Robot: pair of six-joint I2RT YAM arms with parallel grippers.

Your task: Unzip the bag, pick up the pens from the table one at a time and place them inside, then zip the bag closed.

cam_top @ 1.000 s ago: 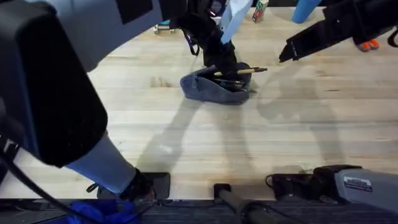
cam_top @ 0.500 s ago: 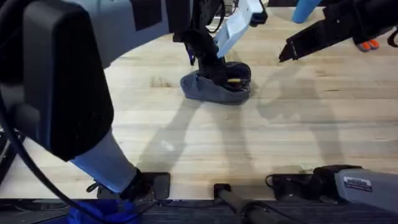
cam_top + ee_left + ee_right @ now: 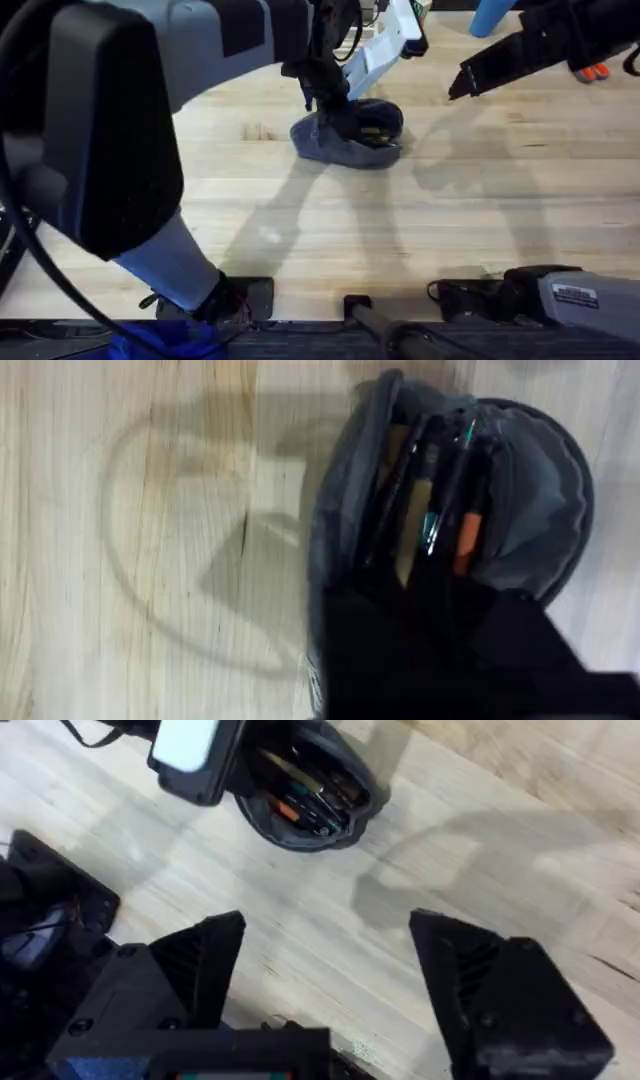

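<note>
We found the bag (image 3: 348, 137) at upper centre of the overhead frame, on the table (image 3: 450, 230), mouth open, with the left gripper (image 3: 335, 108) down at its opening. We could not tell whether that gripper was clenched or released; its fingers were lost in dark blur. The right gripper (image 3: 325, 975) hung spread wide and empty, upper right of the overhead frame, well apart from the bag.

We judged the risk thus: withdrawing the left gripper might drag a pen out or snag the fabric and tip the bag, since nothing steadied it.

The left wrist view showed pens (image 3: 430, 510) lying lengthwise inside; overhead they were mostly hidden.
</note>
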